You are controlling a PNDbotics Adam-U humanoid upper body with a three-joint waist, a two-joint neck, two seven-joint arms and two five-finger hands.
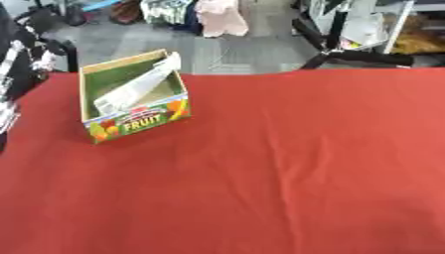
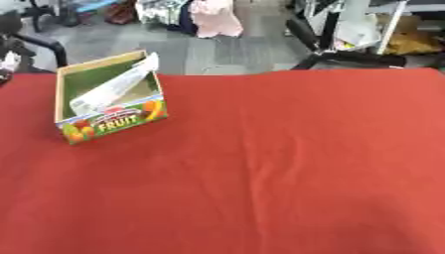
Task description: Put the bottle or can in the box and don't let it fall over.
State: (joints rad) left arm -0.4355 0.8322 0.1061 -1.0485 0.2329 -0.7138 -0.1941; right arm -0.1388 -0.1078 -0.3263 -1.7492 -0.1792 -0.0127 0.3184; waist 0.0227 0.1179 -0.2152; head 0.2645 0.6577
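Cardboard box (image 1: pixel 130 96): we read "FRUIT" on its front; a pale flat sheet (image 1: pixel 139 84) leans inside.
Table (image 1: pixel 287 163): red cloth, softly wrinkled.
Robot hand: we see none.

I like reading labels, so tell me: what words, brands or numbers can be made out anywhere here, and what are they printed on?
"FRUIT": large yellow letters on the front panel of the cardboard fruit box, on the red tablecloth.
A smaller line on the red band above that word is too blurred to read.
Nothing else carries readable text.

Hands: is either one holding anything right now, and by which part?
Nothing is held: neither hand shows in either view. A pale bottle already lies slanted inside the fruit box.
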